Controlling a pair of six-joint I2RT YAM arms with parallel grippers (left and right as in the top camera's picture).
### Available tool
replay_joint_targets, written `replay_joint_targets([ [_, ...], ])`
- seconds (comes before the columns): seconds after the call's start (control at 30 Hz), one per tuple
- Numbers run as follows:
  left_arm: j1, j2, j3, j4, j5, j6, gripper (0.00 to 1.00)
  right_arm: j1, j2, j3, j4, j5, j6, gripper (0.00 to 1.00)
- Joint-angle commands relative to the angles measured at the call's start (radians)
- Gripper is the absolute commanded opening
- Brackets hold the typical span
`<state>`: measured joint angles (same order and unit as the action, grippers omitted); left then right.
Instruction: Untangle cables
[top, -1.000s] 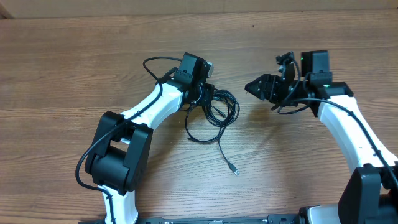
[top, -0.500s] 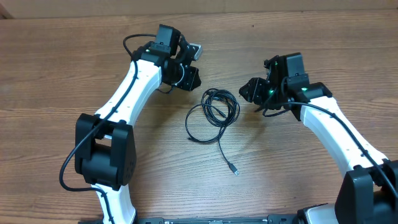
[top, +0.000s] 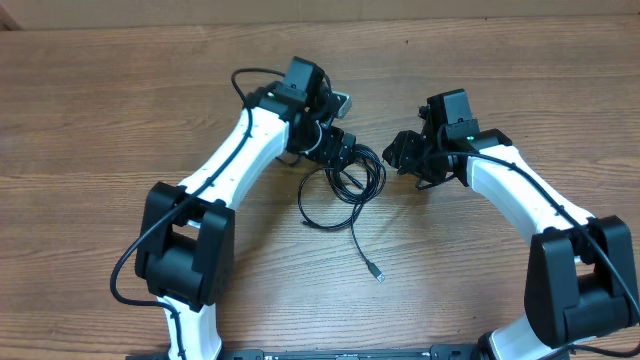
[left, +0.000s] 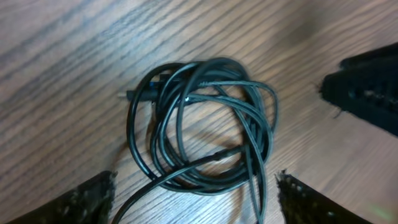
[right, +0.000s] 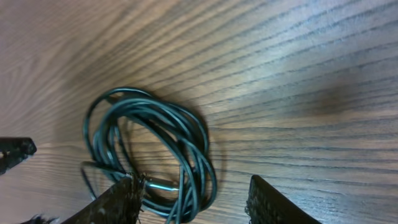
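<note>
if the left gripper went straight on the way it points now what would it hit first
Most likely the cables: in the left wrist view the coil lies straight ahead of the left gripper, framed by its open jaws, with the table under it. Depth is hard to judge.

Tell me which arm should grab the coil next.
Left, probably. The left gripper is open directly over the coil, which sits centred between its fingers in the wrist view. The right gripper is open too, but stands beside the coil, which lies off-centre in its view.
</note>
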<state>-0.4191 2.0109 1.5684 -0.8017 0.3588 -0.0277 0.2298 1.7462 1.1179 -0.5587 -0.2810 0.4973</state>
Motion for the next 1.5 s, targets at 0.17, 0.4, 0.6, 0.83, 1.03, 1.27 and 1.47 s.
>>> replay_joint_targets([
  [0.17,-0.029,0.024,-0.093,0.142,-0.172,-0.161,0.63,0.006,0.039,-0.005,0.007,0.011,0.004,0.59],
  [0.4,-0.031,0.024,-0.172,0.276,-0.182,-0.207,0.63,0.025,0.040,-0.006,0.005,0.004,0.004,0.59],
  [0.6,-0.034,0.025,-0.213,0.302,-0.181,-0.258,0.65,0.046,0.040,-0.006,0.011,0.008,0.016,0.54],
  [0.83,-0.034,0.025,-0.217,0.304,-0.182,-0.258,0.38,0.072,0.040,-0.006,0.012,0.068,0.061,0.55],
  [1.03,-0.034,0.025,-0.217,0.305,-0.182,-0.258,0.36,0.072,0.052,-0.006,0.008,0.072,0.080,0.60],
  [1.27,-0.034,0.025,-0.217,0.300,-0.182,-0.258,0.13,0.072,0.090,-0.006,0.009,0.071,0.162,0.61],
  [1.47,-0.034,0.024,-0.217,0.290,-0.170,-0.257,0.04,0.072,0.097,-0.006,0.011,0.071,0.161,0.54],
])
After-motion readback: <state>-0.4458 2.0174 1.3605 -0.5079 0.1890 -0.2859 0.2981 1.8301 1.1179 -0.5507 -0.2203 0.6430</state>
